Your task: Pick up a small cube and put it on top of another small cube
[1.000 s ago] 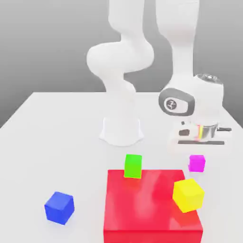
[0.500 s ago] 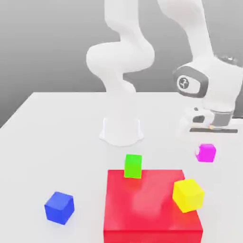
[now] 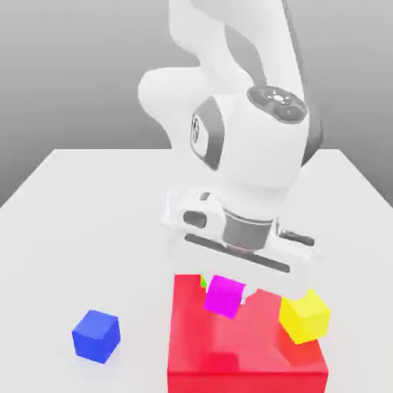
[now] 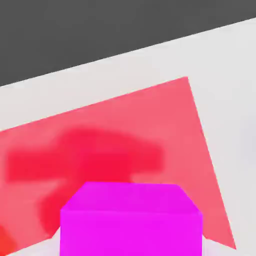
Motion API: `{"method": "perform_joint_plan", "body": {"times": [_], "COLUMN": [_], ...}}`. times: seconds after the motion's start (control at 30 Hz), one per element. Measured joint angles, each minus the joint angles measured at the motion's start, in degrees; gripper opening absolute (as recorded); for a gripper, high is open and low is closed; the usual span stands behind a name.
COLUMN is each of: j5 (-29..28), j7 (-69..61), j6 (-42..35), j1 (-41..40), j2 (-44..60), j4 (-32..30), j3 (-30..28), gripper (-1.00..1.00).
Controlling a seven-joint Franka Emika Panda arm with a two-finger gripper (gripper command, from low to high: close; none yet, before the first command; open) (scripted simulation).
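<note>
The gripper, clamped on the magenta cube, hangs over the red block, likely to stack it.

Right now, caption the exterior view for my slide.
Pincer carries the magenta cube above the big red block, beside the yellow cube.

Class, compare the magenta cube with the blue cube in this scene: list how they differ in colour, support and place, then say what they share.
Colour: the magenta cube is bright pink-purple; the blue cube is deep blue.
Support: the magenta cube hangs under the gripper, shut on it, above the red block; the blue cube rests on the white table.
Place: the blue cube sits apart, toward the exterior view's left of the red block.
Shared: both are plain, single-coloured cubes.
</note>
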Motion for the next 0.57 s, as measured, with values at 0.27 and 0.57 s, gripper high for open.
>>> {"method": "perform_joint_plan", "body": {"times": [0.27,0.57], "j5": [10.1,11.7], "j7": [-9.7,-11.0], "j6": [6.9,17.7], "j1": [-14.4,-15.3], "j2": [-1.3,8.4], "j4": [-4.0,-4.4], "j3": [-5.4,-4.9], "gripper": [-1.00,1.00]}}
